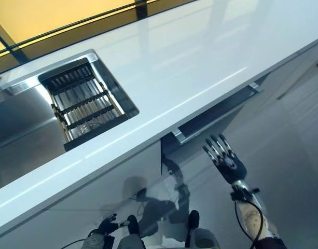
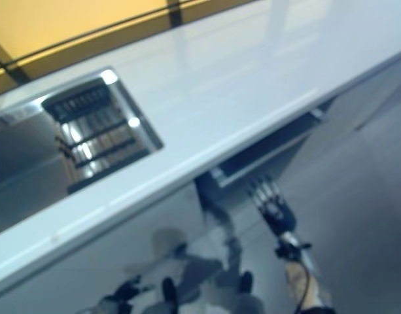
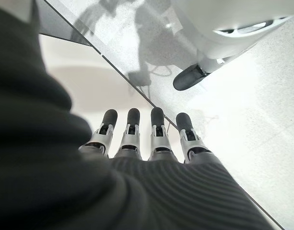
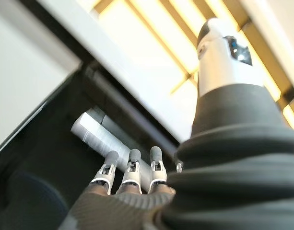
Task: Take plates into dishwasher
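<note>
Plates not visible in any view, dishwasher door (image 1: pixel 216 116) under the counter (image 1: pixel 200 67) only cracked open; right hand (image 1: pixel 224 158) open, fingers straight, just below its handle (image 4: pixel 101 134), left hand (image 1: pixel 104 226) open, idle low; next: hook handle, pull down.

Probably a kitchen: white countertop (image 1: pixel 200 57), inset steel sink (image 1: pixel 24 122), drying rack (image 1: pixel 83 101).

Twin head views down over one shared countertop (image 1: pixel 200 57) (wrist views close along each hand)
</note>
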Available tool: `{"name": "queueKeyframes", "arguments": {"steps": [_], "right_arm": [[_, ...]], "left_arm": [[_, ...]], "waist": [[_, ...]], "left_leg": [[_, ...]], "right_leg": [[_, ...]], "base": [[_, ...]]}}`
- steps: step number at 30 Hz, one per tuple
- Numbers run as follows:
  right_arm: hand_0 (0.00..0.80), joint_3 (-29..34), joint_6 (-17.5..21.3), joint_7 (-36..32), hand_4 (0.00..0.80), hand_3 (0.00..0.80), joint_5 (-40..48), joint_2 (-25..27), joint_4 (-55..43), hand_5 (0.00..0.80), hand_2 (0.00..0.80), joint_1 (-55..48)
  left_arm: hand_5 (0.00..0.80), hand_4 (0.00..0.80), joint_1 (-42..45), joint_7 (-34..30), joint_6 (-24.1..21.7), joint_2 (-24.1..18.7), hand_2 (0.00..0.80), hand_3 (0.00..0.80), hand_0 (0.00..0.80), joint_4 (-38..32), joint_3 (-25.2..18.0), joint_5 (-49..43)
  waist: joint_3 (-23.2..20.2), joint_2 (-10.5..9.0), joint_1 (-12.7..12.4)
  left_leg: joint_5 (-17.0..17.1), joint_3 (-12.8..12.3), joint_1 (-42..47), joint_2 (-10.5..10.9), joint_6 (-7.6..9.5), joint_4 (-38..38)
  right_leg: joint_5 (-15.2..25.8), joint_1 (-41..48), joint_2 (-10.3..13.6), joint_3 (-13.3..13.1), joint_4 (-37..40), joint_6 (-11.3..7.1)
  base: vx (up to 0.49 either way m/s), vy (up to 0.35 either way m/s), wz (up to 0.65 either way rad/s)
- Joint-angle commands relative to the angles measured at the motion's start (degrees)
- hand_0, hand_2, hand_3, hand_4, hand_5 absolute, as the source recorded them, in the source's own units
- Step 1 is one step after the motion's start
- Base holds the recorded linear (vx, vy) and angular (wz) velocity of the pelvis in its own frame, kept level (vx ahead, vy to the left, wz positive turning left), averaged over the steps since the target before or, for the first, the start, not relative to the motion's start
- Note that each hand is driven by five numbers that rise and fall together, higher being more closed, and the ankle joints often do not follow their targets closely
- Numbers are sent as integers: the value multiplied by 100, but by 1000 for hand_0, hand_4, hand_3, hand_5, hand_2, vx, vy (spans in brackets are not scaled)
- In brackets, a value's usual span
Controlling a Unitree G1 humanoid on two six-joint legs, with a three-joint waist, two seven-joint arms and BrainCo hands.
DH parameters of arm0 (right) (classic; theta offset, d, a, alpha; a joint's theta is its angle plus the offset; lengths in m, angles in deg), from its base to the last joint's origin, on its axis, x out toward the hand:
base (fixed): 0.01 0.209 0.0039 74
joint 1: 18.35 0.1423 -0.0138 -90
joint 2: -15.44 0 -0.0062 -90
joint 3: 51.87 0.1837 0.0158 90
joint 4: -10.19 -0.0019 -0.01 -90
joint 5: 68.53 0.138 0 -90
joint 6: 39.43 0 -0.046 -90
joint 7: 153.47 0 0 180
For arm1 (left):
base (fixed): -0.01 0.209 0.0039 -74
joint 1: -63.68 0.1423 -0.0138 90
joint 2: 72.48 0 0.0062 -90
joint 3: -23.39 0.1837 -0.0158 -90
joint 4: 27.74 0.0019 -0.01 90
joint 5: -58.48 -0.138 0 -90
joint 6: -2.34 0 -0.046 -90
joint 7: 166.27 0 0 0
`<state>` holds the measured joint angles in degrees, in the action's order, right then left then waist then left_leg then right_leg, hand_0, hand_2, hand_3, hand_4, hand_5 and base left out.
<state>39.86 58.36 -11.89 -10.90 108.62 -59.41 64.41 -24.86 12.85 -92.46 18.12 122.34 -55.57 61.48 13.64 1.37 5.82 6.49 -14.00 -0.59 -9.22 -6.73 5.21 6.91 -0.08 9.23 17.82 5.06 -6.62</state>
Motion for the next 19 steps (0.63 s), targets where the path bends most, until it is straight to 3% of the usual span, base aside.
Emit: {"name": "queueKeyframes", "arguments": {"steps": [1, 5, 7, 11, 14, 19], "right_arm": [[0, -85, -264, -1135, 0, 0, -877, 91, 519, 0, 0, -100], [0, -413, -131, -962, 0, 0, -2350, 335, 2138, 0, 0, -152], [0, -555, -4, -305, 0, 0, -3054, 426, 2913, 0, 0, -68], [0, -670, -237, 1621, 0, 0, -4343, 500, 3912, 0, 0, 360], [0, -952, -586, 2315, 0, 0, -5242, 459, 4217, 0, 0, 711], [0, -1483, -1069, 2806, 0, 0, -6322, 364, 4599, 0, 0, 1198]], "left_arm": [[0, 0, -163, -2, -148, -399, 0, 0, 0, 244, -275, -167], [0, 0, -249, -29, -85, -499, 0, 0, 0, 286, -264, -261], [0, 0, -294, -57, -55, -552, 0, 0, 0, 321, -248, -310], [0, 0, -408, 32, 100, -528, 0, 0, 0, 358, -137, -286], [0, 0, -486, 57, 225, -493, 0, 0, 0, 396, -22, -184], [0, 0, -611, 137, 421, -391, 0, 0, 0, 408, 122, -171]], "waist": [[73, -263, 147], [23, -352, 11], [-29, -386, -90], [-138, -394, -285], [-166, -373, -428], [-240, -320, -714]], "left_leg": [[-284, -458, 241, 152, 246, -67], [-307, -353, 285, 161, 261, -63], [-318, -283, 319, 171, 257, -56], [-303, -137, 360, 166, 269, -48], [-325, -19, 404, 154, 281, -107], [-359, 256, 381, 124, 286, -285]], "right_leg": [[-625, 57, -177, -270, -408, 112], [-650, 156, -223, -216, -385, 120], [-655, 223, -244, -174, -357, 119], [-653, 332, -263, -128, -332, 138], [-704, 419, -265, -102, -373, 170], [-823, 553, -295, -10, -449, 288]], "base": [[0, 0, 0], [1, -55, 0], [20, -75, 4], [14, -52, 11], [-21, -59, 9], [-37, -84, 18]]}}
